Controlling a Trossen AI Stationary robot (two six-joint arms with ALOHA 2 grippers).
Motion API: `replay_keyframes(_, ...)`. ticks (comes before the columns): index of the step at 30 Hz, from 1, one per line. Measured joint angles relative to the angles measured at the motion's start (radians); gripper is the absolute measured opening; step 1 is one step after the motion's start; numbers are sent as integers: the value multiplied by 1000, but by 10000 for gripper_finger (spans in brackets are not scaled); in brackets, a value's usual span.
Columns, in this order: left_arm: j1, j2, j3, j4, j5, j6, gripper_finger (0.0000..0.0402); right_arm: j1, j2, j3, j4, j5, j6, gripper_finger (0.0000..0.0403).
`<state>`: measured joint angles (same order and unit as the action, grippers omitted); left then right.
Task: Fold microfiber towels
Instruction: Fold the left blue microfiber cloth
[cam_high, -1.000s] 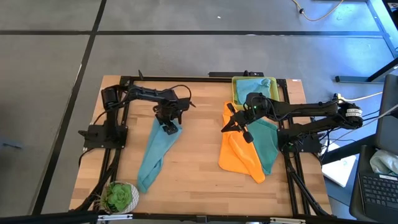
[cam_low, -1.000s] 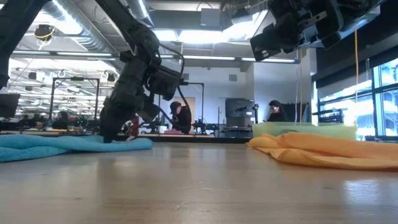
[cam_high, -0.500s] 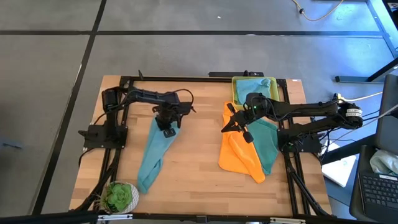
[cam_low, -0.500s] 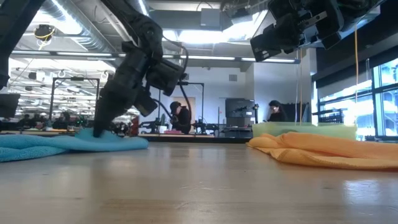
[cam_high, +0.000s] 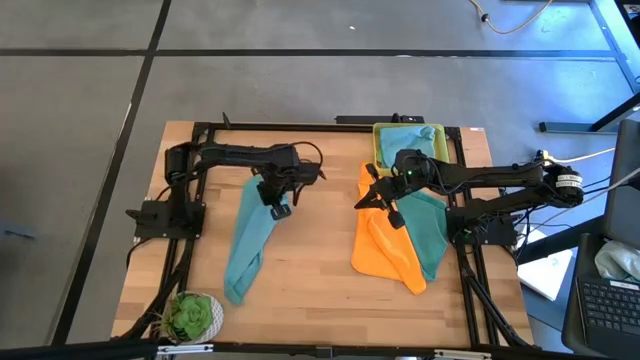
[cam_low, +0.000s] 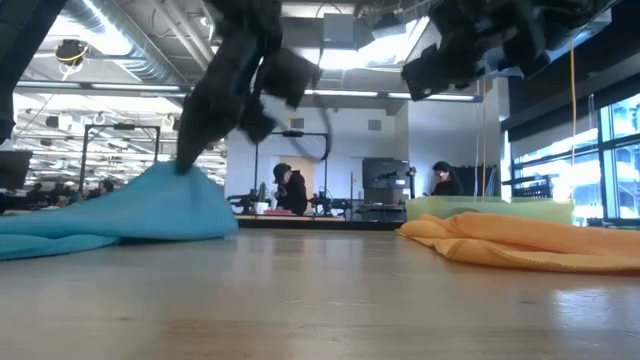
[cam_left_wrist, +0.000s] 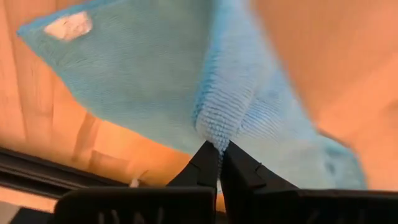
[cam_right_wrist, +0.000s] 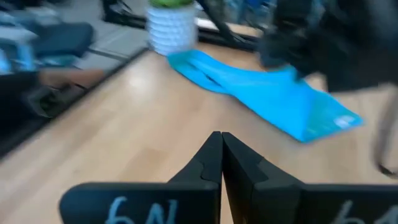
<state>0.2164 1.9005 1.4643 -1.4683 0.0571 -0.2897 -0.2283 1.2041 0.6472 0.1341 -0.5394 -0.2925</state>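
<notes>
A light blue microfiber towel (cam_high: 245, 240) lies lengthwise at the table's left, its near end (cam_high: 235, 290) on the wood. My left gripper (cam_high: 278, 207) is shut on it near its far end, and that end rises to a peak (cam_low: 185, 175). A white tag (cam_left_wrist: 68, 26) shows on one corner. My right gripper (cam_high: 368, 198) hangs shut and empty above the far left edge of an orange towel (cam_high: 385, 250). The orange towel lies over a teal towel (cam_high: 432, 225). My left gripper pinches a raised fold of the blue towel (cam_left_wrist: 217, 127) between its two fingertips, near the towel's far end on its right side. The fingers come from above, slanting steeply down. That part is lifted off the table and the cloth slopes down from it to the wood.
A yellow tray (cam_high: 378, 135) at the far right holds another blue towel (cam_high: 405, 137). A potted plant in a white pot (cam_high: 195, 315) stands at the near left corner. Black frame rails (cam_high: 200, 140) border the table. Bare wood lies between the blue and orange towels.
My left gripper has shut on the blue towel's far part and gone up, a little toward the table's right. The cloth there has been drawn up from flat into a peak. The towel's near end has stayed on the table.
</notes>
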Motion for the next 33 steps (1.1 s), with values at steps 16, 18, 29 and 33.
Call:
replay_keyframes(16, -400, -1, 444, -104, 41, -316, 0, 57, 85, 0, 73, 18, -106, 51)
replay_keyframes(18, -427, -1, 512, -103, 28, -364, 0, 95, 143, 0, 197, 16, -105, 78)
replay_keyframes(29, -497, -1, 669, -103, -78, -470, 0, 298, 434, 107, 459, 23, 133, 259)
replay_keyframes(33, -496, -1, 660, -103, -89, -473, 0, 356, 416, 129, 456, 44, 187, 286)
